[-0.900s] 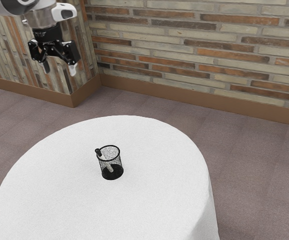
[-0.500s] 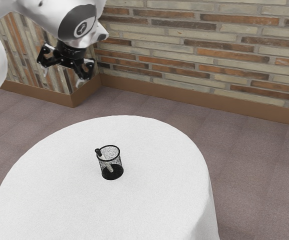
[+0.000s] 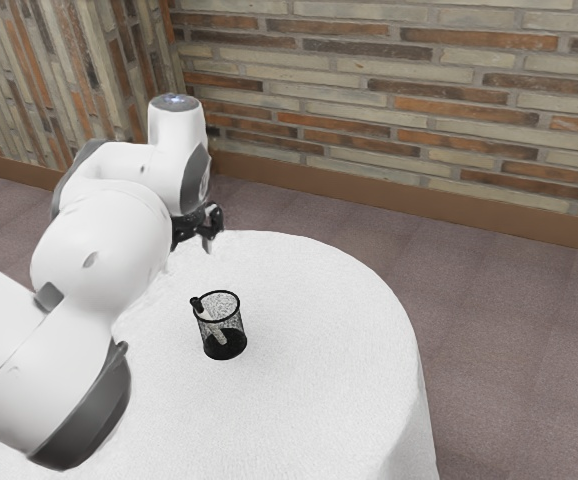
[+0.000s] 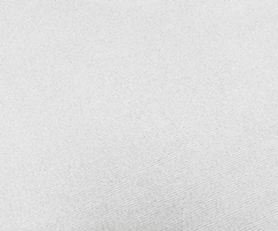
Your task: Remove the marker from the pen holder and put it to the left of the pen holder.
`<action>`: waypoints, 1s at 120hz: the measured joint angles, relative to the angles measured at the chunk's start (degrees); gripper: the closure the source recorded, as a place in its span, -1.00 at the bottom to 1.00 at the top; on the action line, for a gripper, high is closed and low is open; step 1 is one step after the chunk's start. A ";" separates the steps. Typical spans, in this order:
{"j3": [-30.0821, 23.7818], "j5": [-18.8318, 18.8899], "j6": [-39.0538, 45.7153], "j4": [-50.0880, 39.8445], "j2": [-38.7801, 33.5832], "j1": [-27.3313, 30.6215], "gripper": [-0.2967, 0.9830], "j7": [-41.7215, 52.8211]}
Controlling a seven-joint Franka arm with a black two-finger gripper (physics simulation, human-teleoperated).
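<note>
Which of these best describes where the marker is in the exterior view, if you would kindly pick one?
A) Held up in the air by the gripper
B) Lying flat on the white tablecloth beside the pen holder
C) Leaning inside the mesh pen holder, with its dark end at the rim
C, since the marker stands tilted inside the black mesh pen holder, its dark end resting at the rim.

White tablecloth (image 4: 139, 115), seen close up: fine, roughly parallel ribs run obliquely across a speckled pale-grey weave, more distinct where the cloth is slightly darker, fainter where it is lighter
</note>
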 joint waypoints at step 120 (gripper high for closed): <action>11.98 -24.50 -10.02 -18.35 -0.23 -13.57 -0.37 -4.88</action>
